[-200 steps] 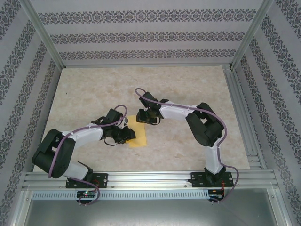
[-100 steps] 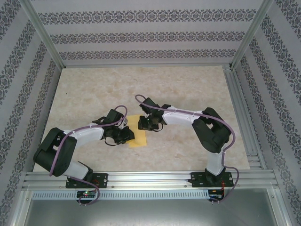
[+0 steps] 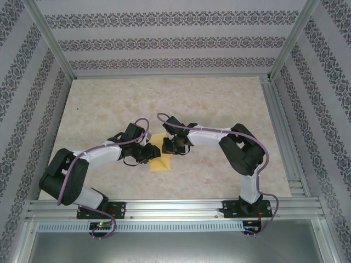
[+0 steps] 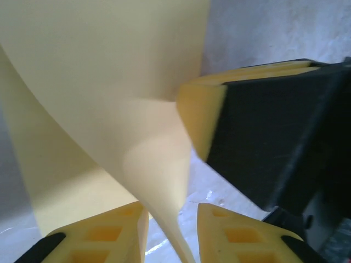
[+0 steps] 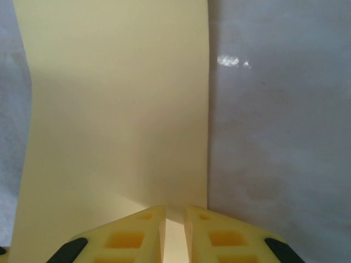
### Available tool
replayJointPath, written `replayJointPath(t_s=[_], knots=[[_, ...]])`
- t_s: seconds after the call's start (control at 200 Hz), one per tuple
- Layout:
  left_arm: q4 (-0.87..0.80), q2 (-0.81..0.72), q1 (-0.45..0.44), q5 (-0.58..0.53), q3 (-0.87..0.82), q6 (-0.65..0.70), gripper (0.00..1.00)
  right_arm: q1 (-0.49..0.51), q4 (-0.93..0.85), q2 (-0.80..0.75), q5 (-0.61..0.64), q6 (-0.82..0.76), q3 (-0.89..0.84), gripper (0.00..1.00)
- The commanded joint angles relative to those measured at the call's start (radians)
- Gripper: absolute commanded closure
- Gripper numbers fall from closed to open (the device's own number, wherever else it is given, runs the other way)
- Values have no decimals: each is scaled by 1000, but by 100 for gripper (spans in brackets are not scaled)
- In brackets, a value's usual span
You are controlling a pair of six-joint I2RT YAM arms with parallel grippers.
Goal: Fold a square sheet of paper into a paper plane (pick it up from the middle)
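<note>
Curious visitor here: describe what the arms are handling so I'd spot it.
Find the pale marble table. Near its middle, where the left arm and right arm meet, sits a paper sheet. Its yellow-orange colour stands out against their black and white.

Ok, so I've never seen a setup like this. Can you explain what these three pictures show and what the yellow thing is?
These are two robot arms bolted to the near edge of a table. The wide picture looks down from above. In it the left arm and right arm meet over a square sheet of yellow paper. The other two pictures come from a camera on each wrist, looking past that arm's own yellow jaws. In the right wrist picture, the right arm's jaws stand slightly apart over the paper. In the left wrist picture, the left arm's jaws stand apart, with a raised curl of the paper running between them.
</note>
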Motion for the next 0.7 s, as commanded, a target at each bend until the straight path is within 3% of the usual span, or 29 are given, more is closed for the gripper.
replayJointPath(t_s=[0.0,0.555,0.694], knots=[[55,-2,-10,19,31,-10,67,3,17,32,-26,21,-43,81],[124,66,-10,-3,61,-29,39,-58,152,-71,-141,66,-109,71],[152,82,-10,6,61,-44,38,-65,170,-78,-160,78,-115,71]])
